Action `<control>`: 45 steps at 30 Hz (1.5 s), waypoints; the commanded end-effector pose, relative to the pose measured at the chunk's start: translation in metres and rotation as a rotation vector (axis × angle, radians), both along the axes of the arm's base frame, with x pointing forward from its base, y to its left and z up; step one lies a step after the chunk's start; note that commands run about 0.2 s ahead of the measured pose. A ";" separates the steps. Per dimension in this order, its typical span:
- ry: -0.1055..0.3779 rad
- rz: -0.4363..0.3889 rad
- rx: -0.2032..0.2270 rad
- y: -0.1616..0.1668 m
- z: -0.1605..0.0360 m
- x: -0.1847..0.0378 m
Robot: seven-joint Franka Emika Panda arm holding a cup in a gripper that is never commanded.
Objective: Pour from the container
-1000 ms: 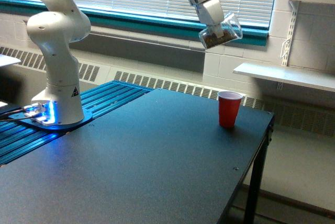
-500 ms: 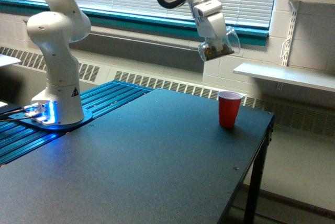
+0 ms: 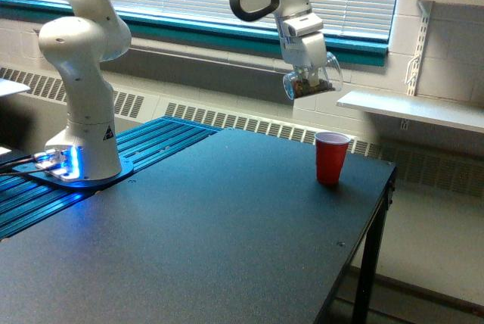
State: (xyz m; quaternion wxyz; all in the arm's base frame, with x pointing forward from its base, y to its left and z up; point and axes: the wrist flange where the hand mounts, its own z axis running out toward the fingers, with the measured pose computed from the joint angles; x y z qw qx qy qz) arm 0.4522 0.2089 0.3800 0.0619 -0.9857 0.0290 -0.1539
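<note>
Aloft, jaws grip the clear container (image 3: 311, 82) — tilted, brown bits inside.

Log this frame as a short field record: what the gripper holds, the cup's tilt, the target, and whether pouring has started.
gripper: gripper, shut on the clear cup
held cup contents: brown granular bits
held cup pose: tilted, in the air above the table
target: red cup, upright near the table's far edge on the exterior view's right
relation: clear cup higher than the red cup and slightly toward the exterior view's left of it, apart
pour: no stream visible
</note>
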 end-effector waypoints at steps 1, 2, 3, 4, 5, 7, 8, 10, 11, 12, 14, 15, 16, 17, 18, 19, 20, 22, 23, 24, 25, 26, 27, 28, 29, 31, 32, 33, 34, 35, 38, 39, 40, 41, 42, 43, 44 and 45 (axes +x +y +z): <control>0.016 0.002 -0.020 0.009 -0.003 -0.003; 0.020 0.003 -0.023 0.010 -0.004 -0.003; 0.026 0.005 -0.026 0.011 -0.005 -0.004; 0.029 0.006 -0.031 0.011 -0.006 -0.004; 0.033 0.008 -0.035 0.012 -0.008 -0.005; 0.041 0.012 -0.045 0.013 -0.009 -0.006; 0.044 0.012 -0.047 0.014 -0.010 -0.006; 0.052 0.014 -0.055 0.016 -0.012 -0.006; 0.056 0.017 -0.060 0.016 -0.013 -0.006; 0.058 0.018 -0.064 0.017 -0.014 -0.007; 0.062 0.020 -0.071 0.018 -0.016 -0.007; 0.066 0.019 -0.074 0.019 -0.017 -0.007; 0.070 0.018 -0.075 0.020 -0.017 -0.007; 0.073 0.020 -0.076 0.021 -0.018 -0.007; 0.074 0.021 -0.079 0.022 -0.020 -0.007; 0.075 0.021 -0.084 0.022 -0.021 -0.007; 0.077 0.020 -0.085 0.023 -0.022 -0.006; 0.084 0.021 -0.088 0.026 -0.023 -0.006; 0.087 0.021 -0.092 0.027 -0.024 -0.006; 0.089 0.021 -0.094 0.028 -0.025 -0.006; 0.093 0.021 -0.096 0.029 -0.026 -0.005; 0.096 0.020 -0.098 0.031 -0.026 -0.005; 0.098 0.021 -0.102 0.032 -0.027 -0.005; 0.099 0.022 -0.107 0.032 -0.028 -0.004; 0.101 0.026 -0.110 0.033 -0.028 -0.003; 0.107 0.028 -0.115 0.034 -0.030 -0.002; 0.108 0.028 -0.120 0.035 -0.030 -0.002; 0.109 0.029 -0.125 0.035 -0.030 -0.001; 0.112 0.031 -0.129 0.036 -0.031 0.000; 0.115 0.032 -0.134 0.036 -0.032 0.000; 0.120 0.030 -0.148 0.038 -0.032 0.002; 0.123 0.028 -0.153 0.038 -0.033 0.003; 0.126 0.028 -0.155 0.039 -0.033 0.003; 0.128 0.027 -0.159 0.039 -0.034 0.003; 0.130 0.027 -0.165 0.040 -0.034 0.004; 0.132 0.029 -0.173 0.039 -0.035 0.004; 0.133 0.029 -0.175 0.039 -0.035 0.005; 0.135 0.030 -0.177 0.040 -0.036 0.006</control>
